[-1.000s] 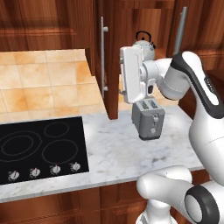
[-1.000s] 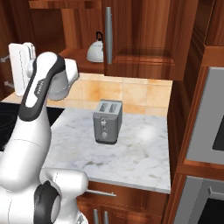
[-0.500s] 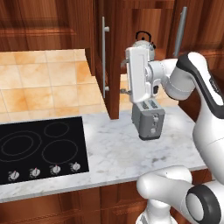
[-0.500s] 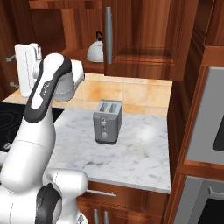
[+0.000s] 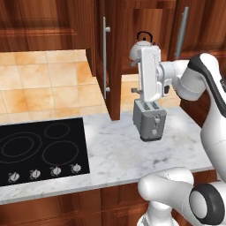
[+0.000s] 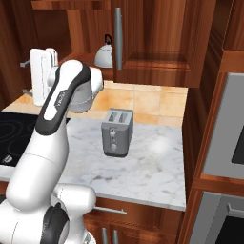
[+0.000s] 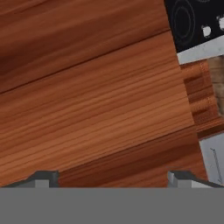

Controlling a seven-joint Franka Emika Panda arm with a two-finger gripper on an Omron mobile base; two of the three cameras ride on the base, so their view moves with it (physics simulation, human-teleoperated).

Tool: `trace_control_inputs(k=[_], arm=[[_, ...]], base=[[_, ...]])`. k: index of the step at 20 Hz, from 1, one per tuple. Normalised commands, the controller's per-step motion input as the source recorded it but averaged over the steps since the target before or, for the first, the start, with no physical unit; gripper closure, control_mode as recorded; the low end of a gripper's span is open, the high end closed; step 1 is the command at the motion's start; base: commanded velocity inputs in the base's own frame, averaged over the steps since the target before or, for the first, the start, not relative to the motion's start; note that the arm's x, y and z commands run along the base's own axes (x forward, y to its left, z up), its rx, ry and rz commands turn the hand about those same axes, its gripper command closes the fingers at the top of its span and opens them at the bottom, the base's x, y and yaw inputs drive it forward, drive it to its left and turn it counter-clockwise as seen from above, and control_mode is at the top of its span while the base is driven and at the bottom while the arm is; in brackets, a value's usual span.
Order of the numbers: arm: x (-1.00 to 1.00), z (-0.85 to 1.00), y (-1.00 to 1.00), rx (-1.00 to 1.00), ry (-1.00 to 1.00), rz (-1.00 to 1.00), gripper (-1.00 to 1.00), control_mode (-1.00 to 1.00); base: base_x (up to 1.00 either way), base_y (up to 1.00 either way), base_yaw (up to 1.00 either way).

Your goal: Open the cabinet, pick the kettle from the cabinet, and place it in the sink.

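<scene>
I've swung my gripper (image 7: 111, 177) toward the open cabinet (image 5: 115, 57), jaws spread and empty; the kettle (image 5: 141, 46) waits on its shelf, so the reach comes next.

Kitchen: cooktop (image 5: 42, 150) w/ knobs, marble counter (image 5: 119, 154), toaster (image 5: 150, 120), wood cabinet (image 5: 114, 57).

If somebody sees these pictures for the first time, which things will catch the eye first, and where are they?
The white robot arm dominates, its hand raised before the open dark wooden cabinet. Behind the hand, the silver kettle sits on the cabinet's shelf. Below, a grey toaster stands on the white marble counter, with the black cooktop to the left.
</scene>
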Motion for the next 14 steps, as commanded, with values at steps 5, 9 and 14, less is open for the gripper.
trace_control_inputs(k=[5, 9, 14], arm=[[0.07, 0.00, -0.36, 0.00, 0.07, -0.03, -1.00, -1.00], [0.00, 0.00, -0.41, 0.00, 0.01, -0.01, -1.00, -1.00], [0.00, 0.00, -0.42, -0.06, -0.01, -0.03, -1.00, -1.00]], base=[[0.00, 0.00, 0.00], [0.00, 0.00, 0.00], [0.00, 0.00, 0.00]])
